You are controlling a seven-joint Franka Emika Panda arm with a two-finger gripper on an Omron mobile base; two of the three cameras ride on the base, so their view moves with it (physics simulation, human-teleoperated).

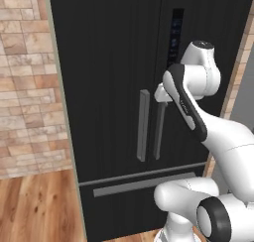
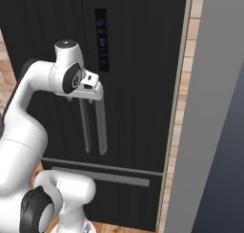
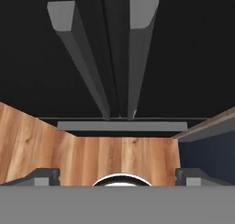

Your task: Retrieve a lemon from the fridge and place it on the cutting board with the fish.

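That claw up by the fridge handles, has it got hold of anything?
Nothing. The claw is wide open with nothing between its tips, poised near the top of the fridge's closed doors and their bar handles.

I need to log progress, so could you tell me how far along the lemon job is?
Nothing looks done yet: both fridge doors are closed. In hand: the open gripper is at the top of the right door handle, holding nothing. Left: opening a door, taking the lemon, placing it on the cutting board.
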